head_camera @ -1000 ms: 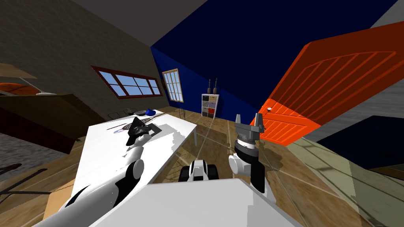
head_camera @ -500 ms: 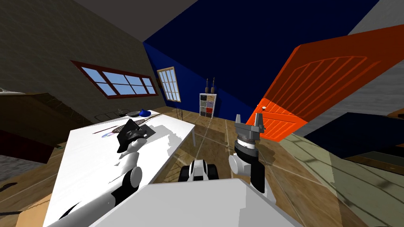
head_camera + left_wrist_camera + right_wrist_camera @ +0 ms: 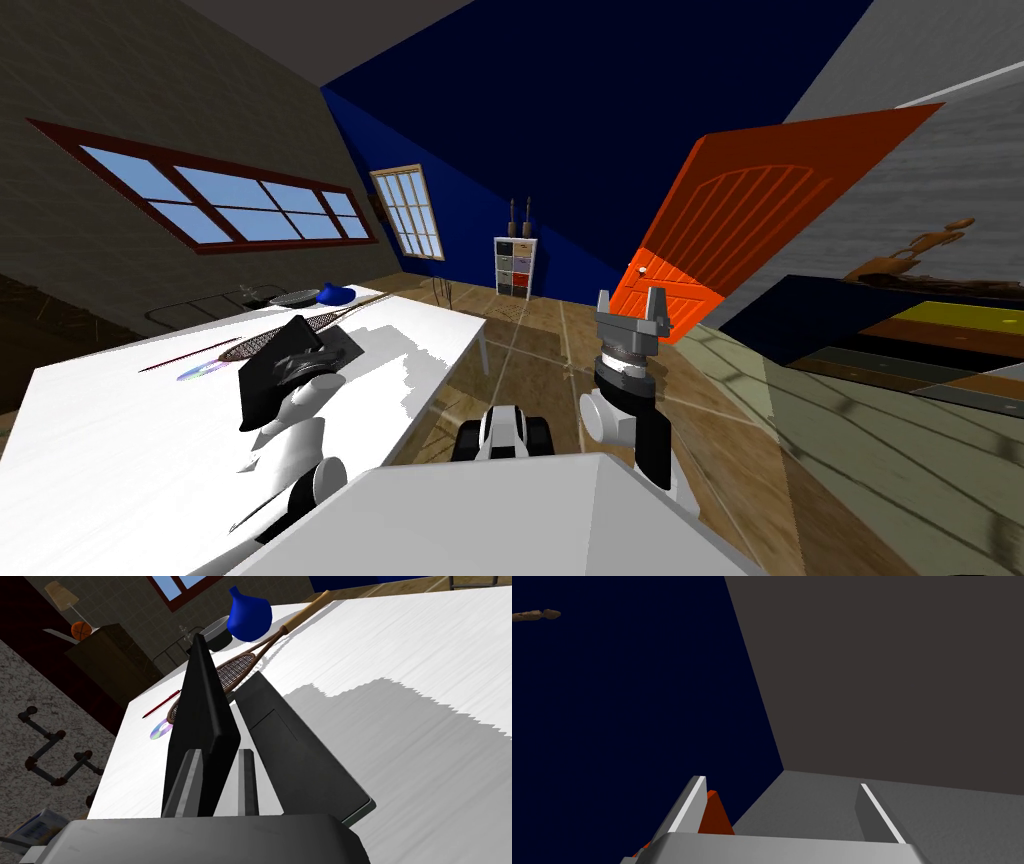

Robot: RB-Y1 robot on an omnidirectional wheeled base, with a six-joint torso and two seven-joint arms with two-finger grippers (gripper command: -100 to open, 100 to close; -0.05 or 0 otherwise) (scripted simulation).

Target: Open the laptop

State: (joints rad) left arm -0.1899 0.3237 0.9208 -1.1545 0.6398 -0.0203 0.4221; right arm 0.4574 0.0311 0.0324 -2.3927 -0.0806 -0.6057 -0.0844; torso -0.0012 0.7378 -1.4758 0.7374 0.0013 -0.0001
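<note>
On the white table (image 3: 120,430) lies a dark laptop, its lid (image 3: 205,706) lifted steeply off the flat base (image 3: 295,751). My left gripper (image 3: 219,752) is shut on the lid's near edge, one finger on each face. In the head view the raised lid (image 3: 285,370) stands over my left hand, above the forearm. My right gripper (image 3: 629,296) is held up beside my chest, away from the table, with its fingers (image 3: 694,796) wide apart and nothing between them.
Beyond the laptop lie a racket (image 3: 240,666), a blue vase (image 3: 249,613), a grey bowl (image 3: 217,628), a disc (image 3: 161,730) and a red pencil (image 3: 161,704). An orange door (image 3: 700,250) stands open on the right, and a small shelf (image 3: 515,265) stands against the far blue wall.
The whole head view has swung, so I have turned; the table now spreads wider at my left. My left hand with the lid sits nearer to me. The right arm is unchanged.
</note>
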